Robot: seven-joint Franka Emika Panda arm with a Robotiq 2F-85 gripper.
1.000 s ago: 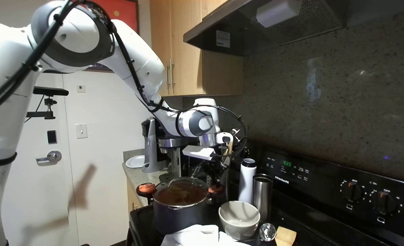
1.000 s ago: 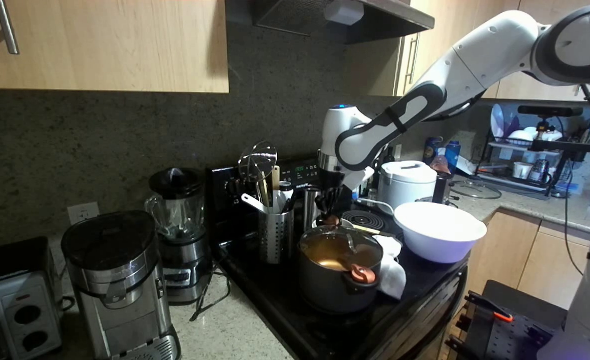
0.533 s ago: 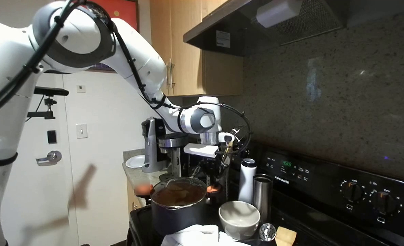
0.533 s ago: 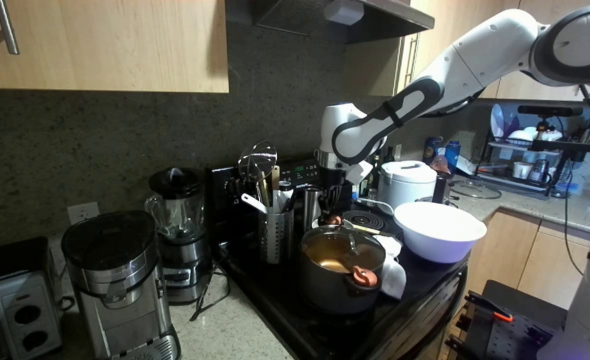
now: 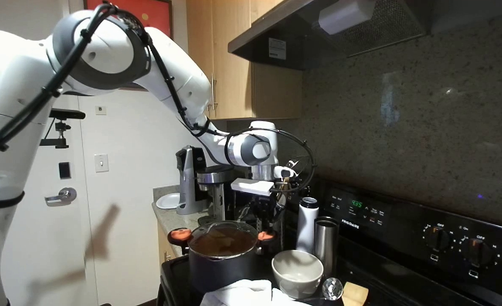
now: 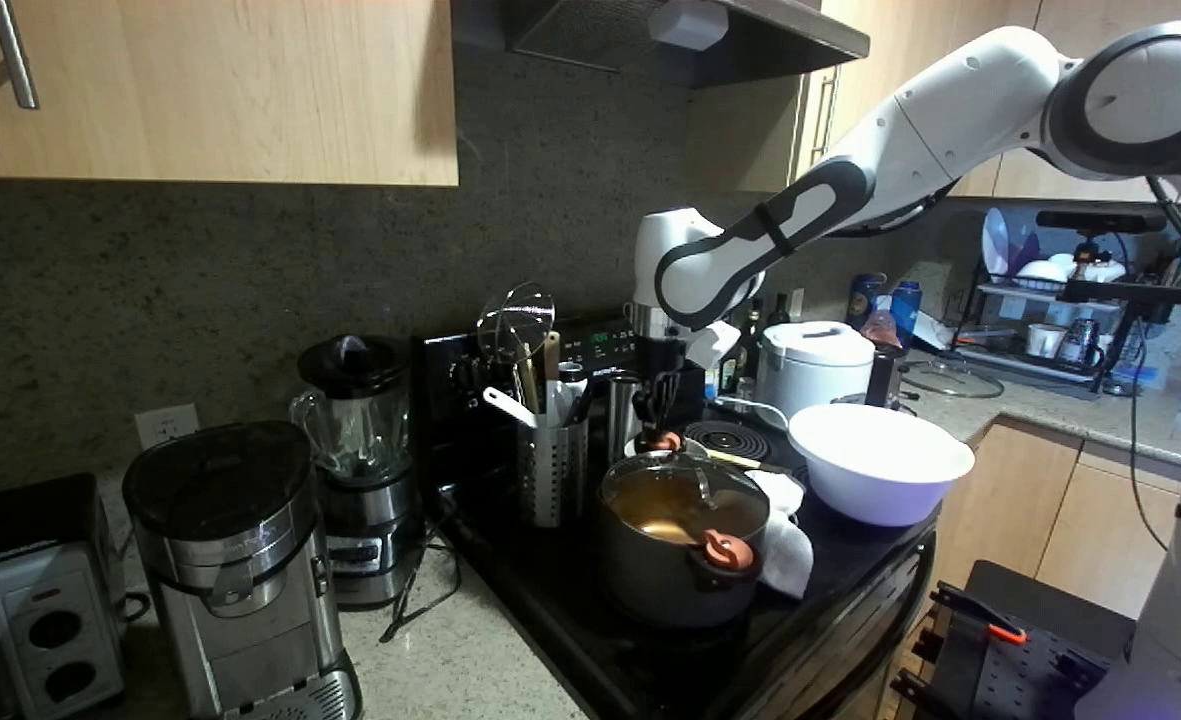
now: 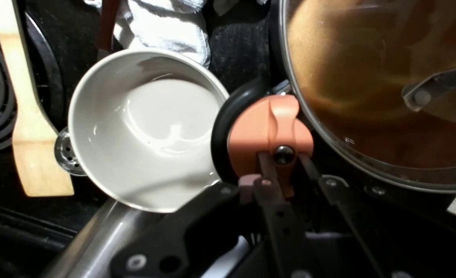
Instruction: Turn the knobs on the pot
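Observation:
The pot (image 5: pixel 221 270) stands on the stove with a dark body, a metal-rimmed glass lid and brownish contents; it shows in both exterior views (image 6: pixel 675 590). One orange-brown knob (image 5: pixel 179 233) (image 6: pixel 727 550) sticks out on the side away from my gripper, out of the wrist view. The opposite knob (image 7: pixel 251 135) has a raised ridge with a metal rivet. My gripper (image 7: pixel 283 156) points down on this knob, one fingertip on each side of its ridge. The fingers are mostly closed and appear to hold the ridge; exact contact is hard to see.
A white bowl (image 7: pixel 162 112) stands right beside the held knob. A steel cylinder (image 5: pixel 326 242) and a white bottle (image 5: pixel 307 225) stand behind it. A utensil holder (image 6: pixel 550 475), a white towel (image 6: pixel 785 545), a wooden spatula (image 7: pixel 34 139) and a large white basin (image 6: pixel 880 465) are near.
My wrist has turned and the arm has shifted slightly toward the stove's back panel. The pot has shifted a little, then partly back. The gripper stays at the same knob.

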